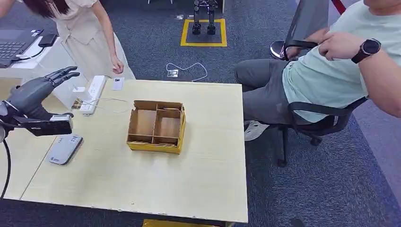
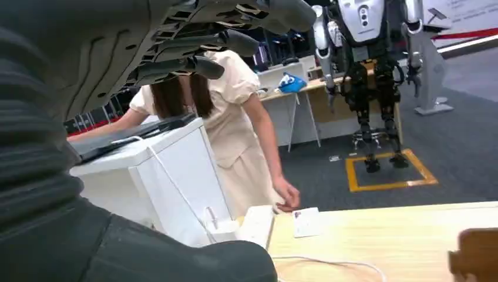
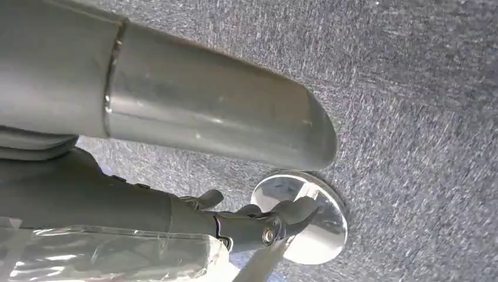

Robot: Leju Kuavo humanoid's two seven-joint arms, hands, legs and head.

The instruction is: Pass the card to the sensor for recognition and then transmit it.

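Observation:
A small white card (image 1: 117, 83) lies at the table's far edge, also seen in the left wrist view (image 2: 306, 222), right beside the hand (image 2: 288, 197) of a person in a cream dress. The flat grey sensor (image 1: 65, 149) rests on the table's left side. My left hand (image 1: 38, 92) hovers above the table's left end, behind the sensor and left of the card, its fingers (image 2: 205, 41) spread and holding nothing. My right hand (image 3: 223, 223) hangs over grey carpet, its dark fingers extended and nothing in them.
A divided cardboard box (image 1: 156, 125) sits mid-table. A white power strip (image 1: 93, 94) with thin cables lies between my left hand and the card. A white cabinet (image 2: 170, 170) stands at the left. A seated person (image 1: 331, 71) on an office chair is close to the table's right side.

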